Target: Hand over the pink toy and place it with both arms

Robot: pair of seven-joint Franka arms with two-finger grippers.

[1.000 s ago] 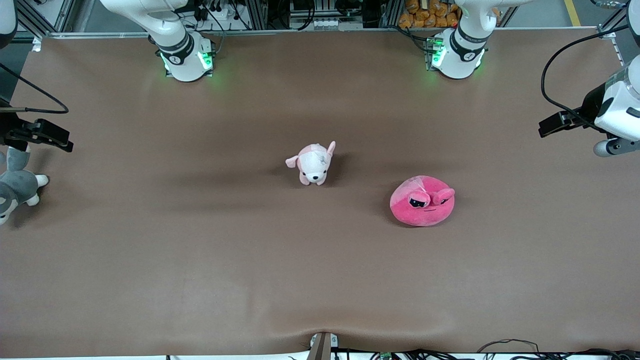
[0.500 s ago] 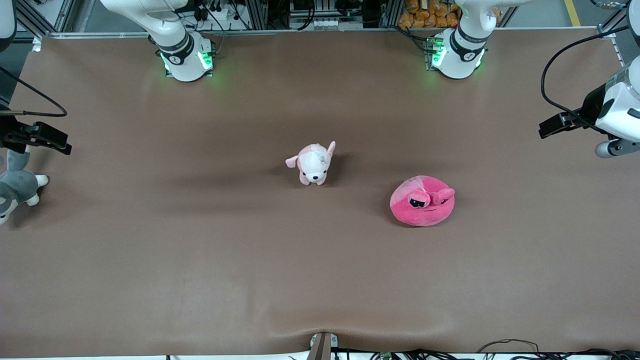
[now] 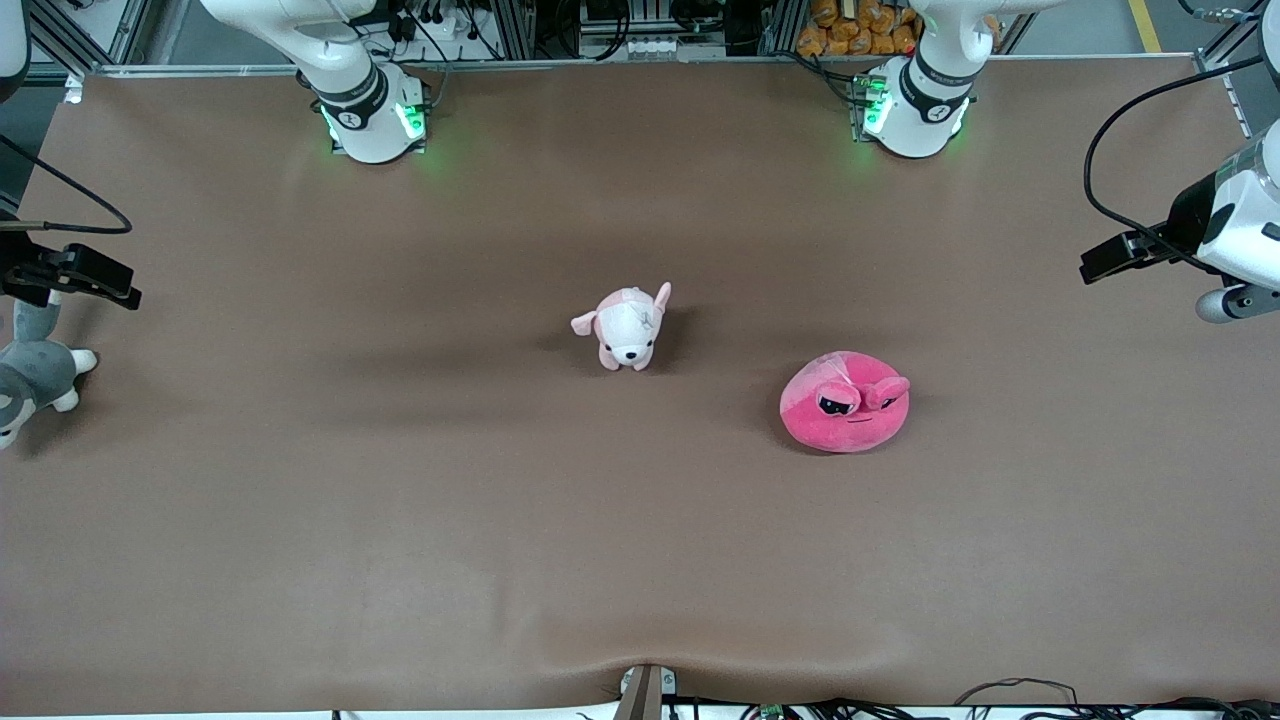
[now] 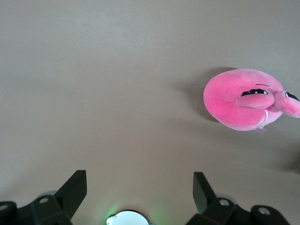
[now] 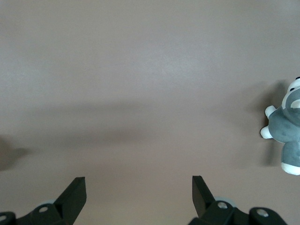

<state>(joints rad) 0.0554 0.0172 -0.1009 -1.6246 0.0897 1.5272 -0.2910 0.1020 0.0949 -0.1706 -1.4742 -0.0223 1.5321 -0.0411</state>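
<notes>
Both arms have shifted slightly at the table's (image 3: 640, 560) end edges. Left tool (image 4: 139, 188) and right tool (image 5: 138, 187) are spread, empty. The pink toy (image 3: 845, 401) lies on brown covering.

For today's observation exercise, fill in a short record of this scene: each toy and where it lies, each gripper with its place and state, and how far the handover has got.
pink toy: on the table, toward the left arm's end, untouched
puppy plush: mid-table, farther from the front camera than the pink toy
grey-and-white plush: at the right arm's end
left gripper: open, empty, up over the left arm's end of the table
right gripper: open, empty, above the grey-and-white plush
handover: not begun
</notes>
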